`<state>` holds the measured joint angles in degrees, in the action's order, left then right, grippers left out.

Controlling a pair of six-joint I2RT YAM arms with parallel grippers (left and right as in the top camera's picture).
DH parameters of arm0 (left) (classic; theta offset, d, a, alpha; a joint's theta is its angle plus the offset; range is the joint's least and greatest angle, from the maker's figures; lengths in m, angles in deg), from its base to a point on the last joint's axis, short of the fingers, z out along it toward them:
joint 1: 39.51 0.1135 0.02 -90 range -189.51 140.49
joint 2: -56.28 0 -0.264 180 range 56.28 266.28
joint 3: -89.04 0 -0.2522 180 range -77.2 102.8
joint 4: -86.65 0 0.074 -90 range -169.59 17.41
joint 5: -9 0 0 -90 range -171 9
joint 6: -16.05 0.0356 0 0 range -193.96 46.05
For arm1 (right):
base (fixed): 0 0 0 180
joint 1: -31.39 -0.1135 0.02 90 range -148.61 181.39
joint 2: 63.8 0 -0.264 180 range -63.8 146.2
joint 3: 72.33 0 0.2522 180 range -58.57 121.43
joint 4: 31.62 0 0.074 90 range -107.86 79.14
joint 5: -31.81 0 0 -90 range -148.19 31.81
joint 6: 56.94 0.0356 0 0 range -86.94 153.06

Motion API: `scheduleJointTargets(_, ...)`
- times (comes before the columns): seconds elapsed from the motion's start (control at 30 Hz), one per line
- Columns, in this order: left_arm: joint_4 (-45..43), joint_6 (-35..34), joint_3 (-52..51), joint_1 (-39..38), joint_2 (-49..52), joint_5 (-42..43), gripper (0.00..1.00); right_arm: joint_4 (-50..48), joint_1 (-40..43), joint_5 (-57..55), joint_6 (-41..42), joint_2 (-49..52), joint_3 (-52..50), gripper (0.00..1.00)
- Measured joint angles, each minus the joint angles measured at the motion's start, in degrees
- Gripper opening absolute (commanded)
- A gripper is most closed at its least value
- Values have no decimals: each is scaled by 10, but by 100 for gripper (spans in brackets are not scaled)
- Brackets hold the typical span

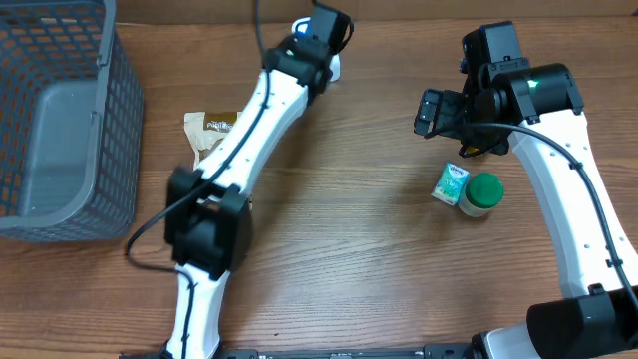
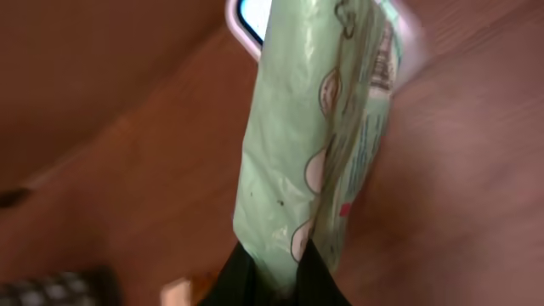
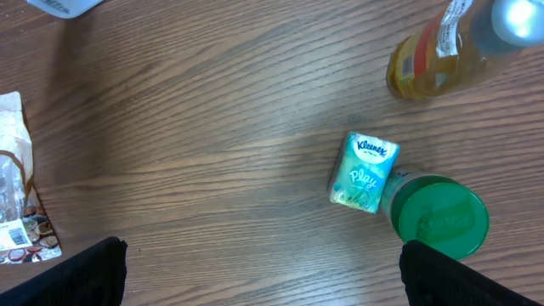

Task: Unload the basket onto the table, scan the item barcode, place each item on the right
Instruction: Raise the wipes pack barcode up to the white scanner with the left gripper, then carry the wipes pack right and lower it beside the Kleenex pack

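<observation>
Left arm (image 1: 254, 120) and right arm (image 1: 573, 189): white links, black joints, black cables (image 1: 150, 224); left pincer (image 2: 276, 280) and right pincer (image 3: 272, 272) black.

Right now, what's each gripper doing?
Left gripper: closed on the pale green packet.
Right gripper: open, holding nothing.

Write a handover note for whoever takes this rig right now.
Left gripper: shut on a pale green packet, held close over the white-rimmed scanner.
Right gripper: open, empty, above the Kleenex pack and green-lidded jar.
Done: packet lifted and presented to the scanner.
Left: nothing shows whether the scan registered; confirm it, then set the packet down.
</observation>
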<state>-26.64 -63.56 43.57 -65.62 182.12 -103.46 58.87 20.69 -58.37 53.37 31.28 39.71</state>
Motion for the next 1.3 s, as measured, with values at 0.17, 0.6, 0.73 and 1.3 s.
scheduleJointTargets(0.17,115,-132,16,0,-57,139,4,0,0,0,0,0,0,100)
scheduleJointTargets(0.6,161,-358,-90,-17,-57,304,6,0,0,0,0,0,0,100)
scheduleJointTargets(0.73,132,-406,-146,-37,-56,321,7,0,0,0,0,0,0,100)
scheduleJointTargets(1.3,-54,-512,-241,-92,-53,487,9,0,0,0,0,0,0,100)
